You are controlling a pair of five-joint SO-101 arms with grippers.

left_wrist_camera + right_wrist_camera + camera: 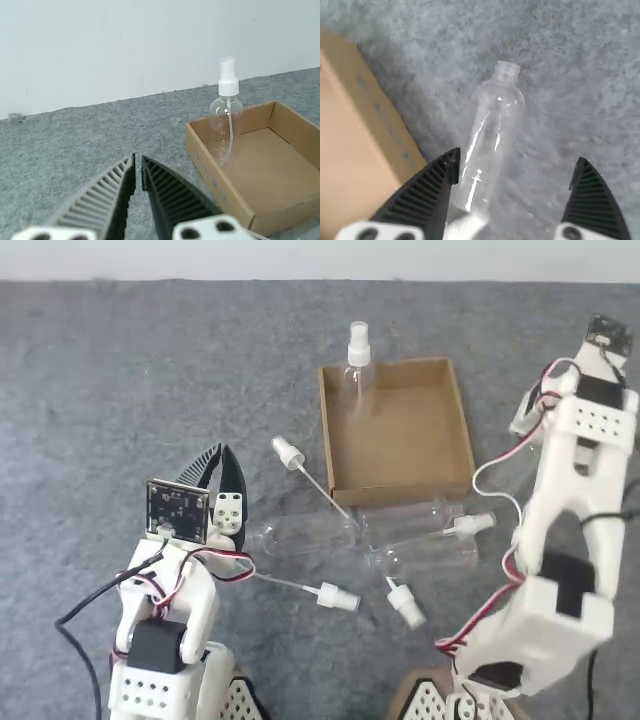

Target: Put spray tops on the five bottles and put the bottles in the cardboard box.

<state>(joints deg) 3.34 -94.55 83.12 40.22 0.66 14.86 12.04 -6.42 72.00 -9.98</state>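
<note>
A clear bottle with a white spray top [358, 360] [227, 112] stands in the far left corner of the cardboard box [410, 440] [260, 170]. Three clear bottles [300, 533] [405, 515] [425, 553] lie on the carpet in front of the box, with several loose spray tops [290, 453] [335, 595] around them. My left gripper [220, 452] [138, 162] is shut and empty, left of the box. My right gripper [515, 172] is open over an uncapped bottle [495, 130] lying right of the box [350, 150], one finger on each side of it.
Grey carpet covers the table, with a white wall at the far edge. The right arm [585, 430] reaches along the box's right side. Open carpet lies left of the box and at the back.
</note>
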